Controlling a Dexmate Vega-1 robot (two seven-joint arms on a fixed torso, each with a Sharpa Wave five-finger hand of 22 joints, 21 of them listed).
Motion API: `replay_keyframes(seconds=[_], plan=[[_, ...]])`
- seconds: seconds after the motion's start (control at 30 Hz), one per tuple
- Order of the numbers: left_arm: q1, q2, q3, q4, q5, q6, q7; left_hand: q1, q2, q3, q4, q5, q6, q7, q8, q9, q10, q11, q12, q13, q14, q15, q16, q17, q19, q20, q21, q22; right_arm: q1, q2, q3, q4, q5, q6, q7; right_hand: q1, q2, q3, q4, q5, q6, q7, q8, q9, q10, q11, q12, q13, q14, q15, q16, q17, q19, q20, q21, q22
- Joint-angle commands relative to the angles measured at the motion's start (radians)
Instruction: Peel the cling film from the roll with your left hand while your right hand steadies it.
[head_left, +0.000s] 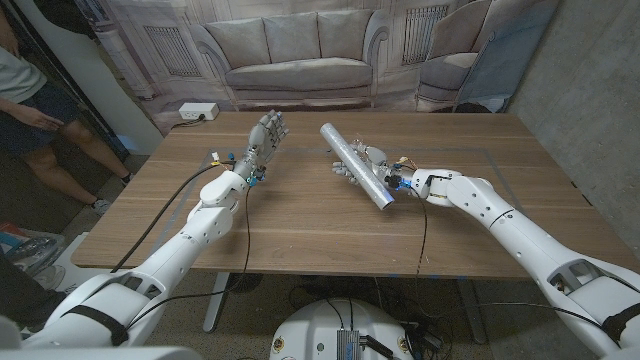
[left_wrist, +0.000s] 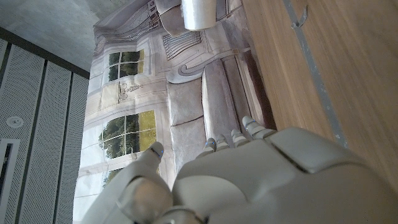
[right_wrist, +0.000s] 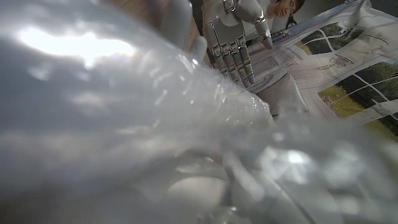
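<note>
Head view: the right hand (head_left: 368, 168) grips the cling film roll (head_left: 356, 164) right of centre on the counter (head_left: 300, 230), raised at a slant. Farther left, the left hand (head_left: 264, 140) stands released, fingers apart. Right wrist view adds wrinkled film (right_wrist: 155, 118) close up.

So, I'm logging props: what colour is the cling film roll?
Silvery grey, glossy; the cling film roll shows best in the head view.

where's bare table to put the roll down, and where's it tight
Bare wood runs along the table's near edge between the two forearms, and across the far right corner beyond the right hand. It is tight in the middle: the roll sits in the right hand, with the raised left hand just across a narrow gap.
</note>
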Motion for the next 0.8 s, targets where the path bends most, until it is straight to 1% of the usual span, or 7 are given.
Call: replay_keyframes(seconds=[0.03,0.1,0.2,0.27,0.5,0.63,0.8], plan=[[0.006,-0.005,0.004,-0.013,0.002,0.000,0.010,-0.001,0.081,-0.004,-0.001,-0.002,-0.143,-0.008,0.002,0.002,-0.112,-0.002,-0.002,0.004,-0.120,0.003,-0.003,0.002,0.002,0.006,-0.006,0.001,-0.003,-0.048,0.007,-0.074,-0.001,-0.060,-0.095,0.046,0.062,0.048,-0.042,-0.011,0.083,-0.057,0.003,-0.025,0.060,-0.048,0.026,0.014,0.023,-0.052,0.021,0.011,-0.144,-0.075,0.031,0.049],[0.000,-0.012,0.008,-0.009,-0.005,0.004,-0.003,0.000,0.080,-0.004,-0.002,-0.002,-0.142,-0.011,0.003,0.001,-0.110,0.000,-0.001,0.004,-0.119,0.000,-0.003,0.002,0.003,0.004,-0.007,0.001,-0.002,-0.059,0.009,-0.088,0.000,-0.076,-0.112,0.051,0.044,0.043,-0.061,-0.021,0.101,-0.064,0.000,-0.036,0.064,-0.057,0.027,0.018,0.044,-0.071,0.029,0.012,-0.145,-0.081,0.059,0.076],[-0.011,-0.017,0.016,-0.004,-0.005,0.011,-0.019,0.002,0.076,-0.005,-0.005,-0.003,-0.140,-0.016,0.003,0.001,-0.111,-0.004,-0.001,0.004,-0.120,0.001,-0.003,0.002,0.004,0.003,-0.008,0.000,-0.017,-0.058,0.023,-0.098,0.021,-0.077,-0.132,0.033,0.020,0.025,-0.059,-0.028,0.102,-0.047,-0.008,-0.043,0.062,-0.043,0.026,0.022,0.048,-0.060,0.030,0.012,-0.137,-0.081,0.082,0.097],[-0.013,-0.020,0.019,-0.004,0.001,0.005,-0.016,0.004,0.073,-0.006,-0.007,-0.003,-0.140,-0.018,0.003,0.001,-0.114,-0.002,-0.002,0.004,-0.120,0.003,-0.004,0.001,0.002,0.006,-0.010,0.000,-0.022,-0.061,0.022,-0.101,0.020,-0.070,-0.131,-0.003,-0.008,0.000,-0.046,-0.035,0.093,-0.033,-0.021,-0.050,0.051,-0.031,0.021,0.026,0.039,-0.048,0.027,0.011,-0.132,-0.080,0.101,0.116],[-0.008,-0.017,0.019,-0.011,0.001,0.002,-0.019,0.007,0.071,-0.006,-0.010,-0.005,-0.141,-0.017,0.002,0.001,-0.113,0.006,-0.002,0.004,-0.121,0.009,-0.004,0.001,0.002,0.011,-0.012,0.000,-0.052,-0.066,0.037,-0.133,0.037,-0.061,-0.177,-0.078,-0.054,-0.039,-0.018,-0.039,0.016,-0.011,-0.071,-0.062,-0.022,0.003,-0.012,0.023,-0.013,-0.003,0.011,0.011,-0.134,-0.074,0.131,0.156],[0.001,-0.012,0.017,-0.023,0.004,0.002,-0.009,0.009,0.072,-0.005,-0.010,-0.005,-0.140,-0.016,0.002,0.001,-0.113,0.002,-0.002,0.004,-0.121,0.010,-0.004,0.001,0.002,0.012,-0.014,0.000,-0.061,-0.062,0.043,-0.137,0.054,-0.058,-0.187,-0.165,-0.089,-0.079,0.022,-0.040,0.004,0.006,-0.083,-0.058,-0.031,0.019,-0.014,0.024,-0.033,0.022,0.010,0.011,-0.127,-0.065,0.139,0.167],[0.008,-0.008,0.010,-0.029,-0.004,0.001,-0.009,0.011,0.072,-0.004,-0.011,-0.006,-0.139,-0.016,0.002,0.001,-0.113,0.001,-0.002,0.004,-0.120,0.011,-0.004,0.000,0.003,0.013,-0.015,-0.001,-0.057,-0.061,0.035,-0.132,0.052,-0.049,-0.174,-0.215,-0.103,-0.100,0.039,-0.036,-0.006,0.014,-0.091,-0.056,-0.038,0.031,-0.015,0.026,-0.042,0.033,0.009,0.011,-0.122,-0.059,0.141,0.170]])
